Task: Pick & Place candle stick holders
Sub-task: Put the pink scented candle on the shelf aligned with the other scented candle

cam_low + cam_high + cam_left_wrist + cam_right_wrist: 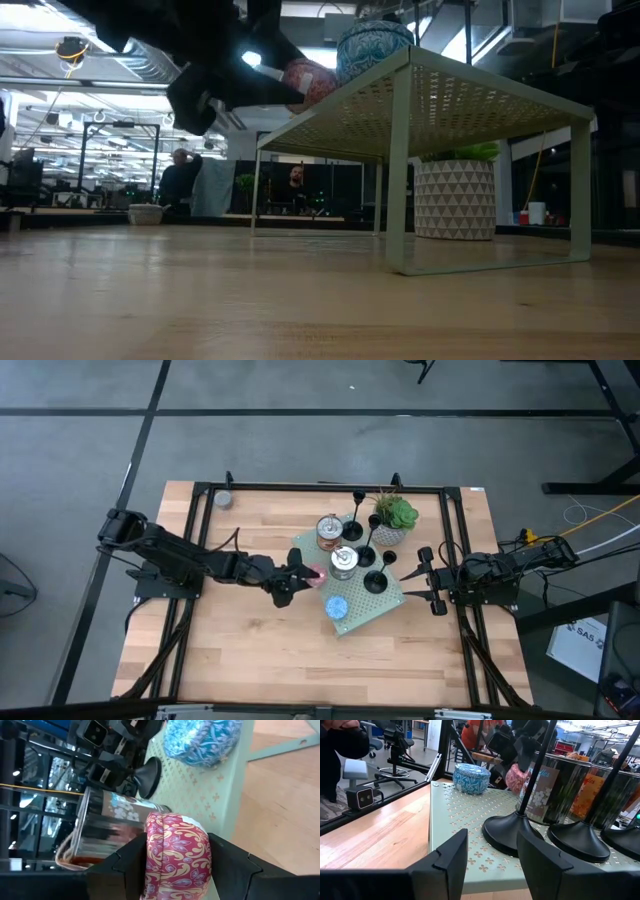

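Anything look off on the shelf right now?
One thing: the left gripper is shut on the pink candle at the shelf edge, not a candle stick holder. All three holders stand upright; nothing spilled.
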`<state>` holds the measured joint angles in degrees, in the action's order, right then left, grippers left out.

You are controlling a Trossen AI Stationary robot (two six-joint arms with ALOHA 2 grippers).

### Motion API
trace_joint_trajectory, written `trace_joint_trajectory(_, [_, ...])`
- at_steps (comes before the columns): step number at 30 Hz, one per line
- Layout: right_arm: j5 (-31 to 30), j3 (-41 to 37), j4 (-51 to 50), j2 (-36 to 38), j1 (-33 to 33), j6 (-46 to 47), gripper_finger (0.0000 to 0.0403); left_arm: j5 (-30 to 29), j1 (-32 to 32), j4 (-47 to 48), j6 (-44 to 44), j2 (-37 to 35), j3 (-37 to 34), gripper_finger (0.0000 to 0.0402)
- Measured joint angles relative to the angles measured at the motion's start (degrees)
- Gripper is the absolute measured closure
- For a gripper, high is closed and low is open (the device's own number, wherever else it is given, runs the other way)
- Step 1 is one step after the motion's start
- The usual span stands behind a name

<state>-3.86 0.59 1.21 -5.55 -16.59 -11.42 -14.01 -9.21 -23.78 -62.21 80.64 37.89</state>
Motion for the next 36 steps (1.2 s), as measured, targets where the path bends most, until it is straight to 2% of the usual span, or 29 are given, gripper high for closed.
trace_joint_trajectory(6, [0.00,0.00,0.01,0.00,0.00,-0.01,0.0231,0.19,0.00,-3.01,-0.02,2.07,0.00,0.0222])
trace_joint_trajectory(17, [0.00,0.01,0.00,0.01,0.01,-0.02,0.0231,0.19,0.00,-6.13,0.53,4.57,0.11,0.0199])
trace_joint_trajectory(25, [0.00,0.01,0.00,-0.01,-0.01,0.00,0.0231,0.21,0.00,-10.79,9.80,4.70,0.00,0.0176])
trace_joint_trajectory(36, [0.00,0.00,0.00,-0.01,0.01,-0.01,0.0231,3.66,0.00,-12.08,22.40,4.70,0.00,0.0135])
